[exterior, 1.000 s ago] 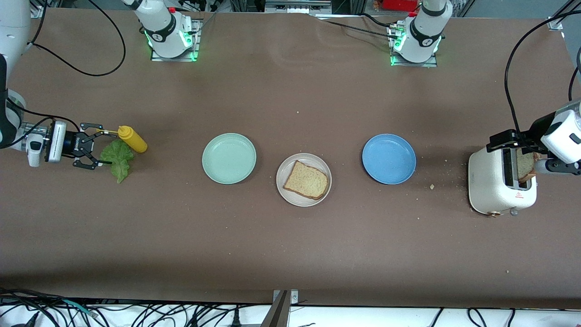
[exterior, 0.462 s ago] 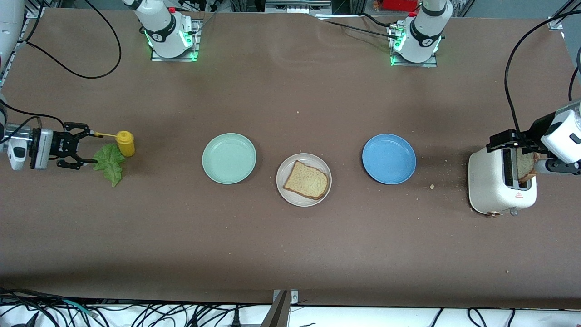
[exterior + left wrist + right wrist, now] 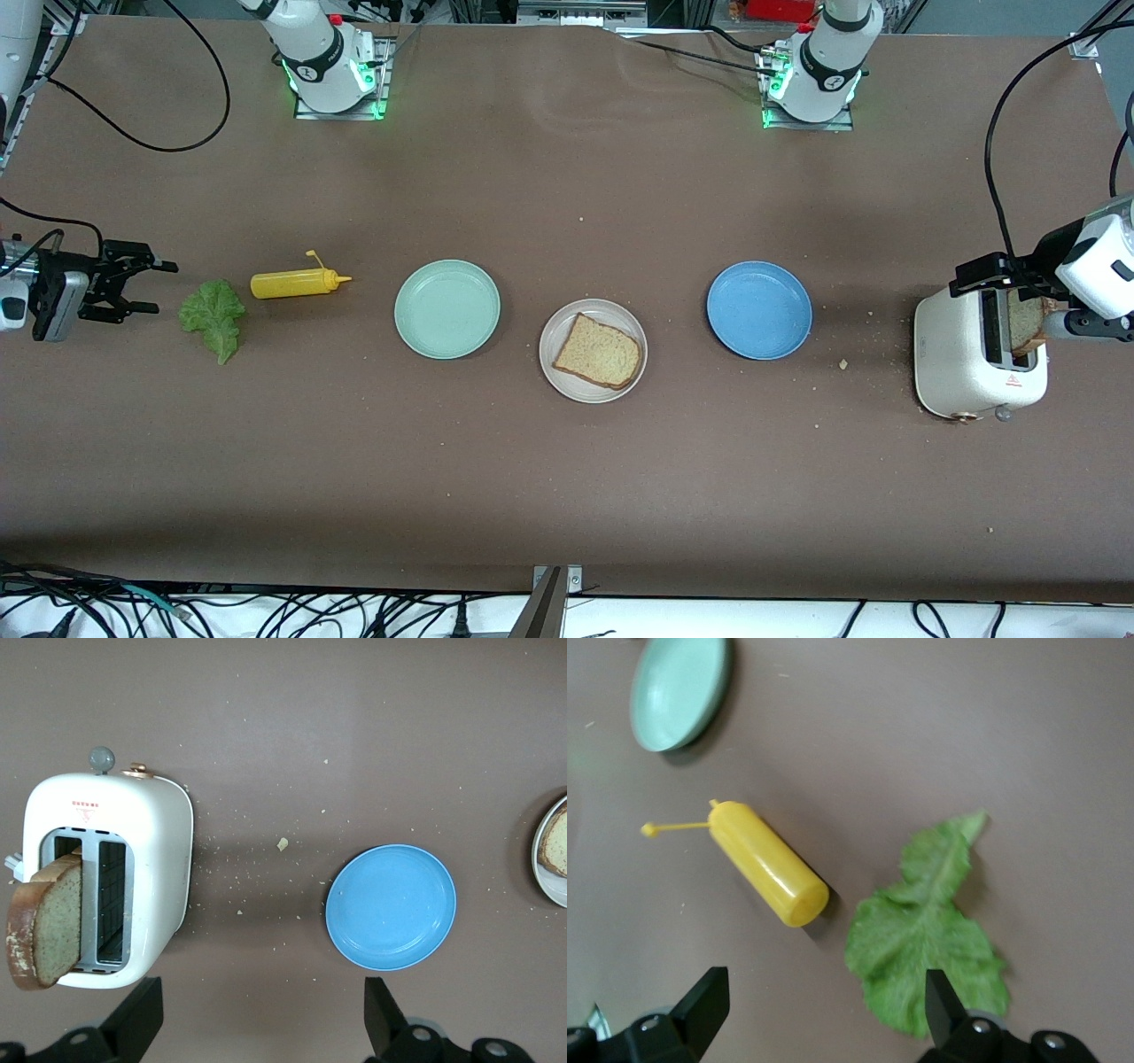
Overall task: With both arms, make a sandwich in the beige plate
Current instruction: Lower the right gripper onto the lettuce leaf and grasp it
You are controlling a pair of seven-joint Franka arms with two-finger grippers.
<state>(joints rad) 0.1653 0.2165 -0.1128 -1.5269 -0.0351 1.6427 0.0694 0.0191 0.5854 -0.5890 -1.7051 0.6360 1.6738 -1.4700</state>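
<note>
The brown surface (image 3: 567, 496) carries a white toaster (image 3: 970, 368) at the left arm's end, with one bread slice (image 3: 1026, 321) standing up out of its slot. The left pincer (image 3: 997, 276) is held over the toaster, spread wide and empty. The beige plate (image 3: 556, 383) lies between the mint-green plate (image 3: 447, 309) and the blue plate (image 3: 759, 310), slightly nearer the camera, and holds one tan bread slice (image 3: 599, 352) with a darker crust.

Change noted: the yellow squeeze bottle (image 3: 297, 283), upright half a second ago, is now tipped flat, and the right pincer (image 3: 133, 283) has drawn back from it, wide open and empty. The ruffled green lettuce leaf (image 3: 213, 316) is thereby left clear for pickup; the sandwich is judged at its first layer.
</note>
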